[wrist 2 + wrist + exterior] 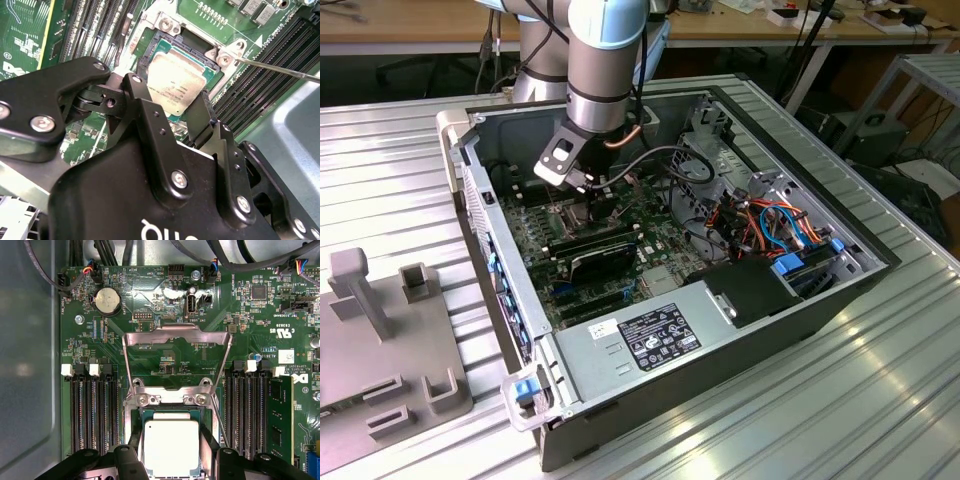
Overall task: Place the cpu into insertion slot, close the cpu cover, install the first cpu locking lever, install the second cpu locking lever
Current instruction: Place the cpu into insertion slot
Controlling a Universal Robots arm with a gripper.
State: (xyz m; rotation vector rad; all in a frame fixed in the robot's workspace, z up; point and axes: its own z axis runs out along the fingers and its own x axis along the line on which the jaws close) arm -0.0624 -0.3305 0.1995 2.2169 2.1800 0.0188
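The cpu [170,452] [175,75], silvery top face up, lies in or just over the insertion slot [170,412] [172,44]. My gripper [171,440] [168,89] [590,195] reaches down into the computer case, and its black fingers [135,452] press against two opposite edges of the chip. The cpu cover [150,337] stands swung up on its hinge beyond the socket, with green board showing through its window. A thin wire locking lever [280,69] [220,426] sticks out free beside the socket.
Rows of black memory slots [95,410] flank the socket, and a memory stick [280,415] sits in one. Cables [780,225] and a power supply [650,335] fill the case on the exterior view's right. A grey fixture [380,340] lies on the table outside.
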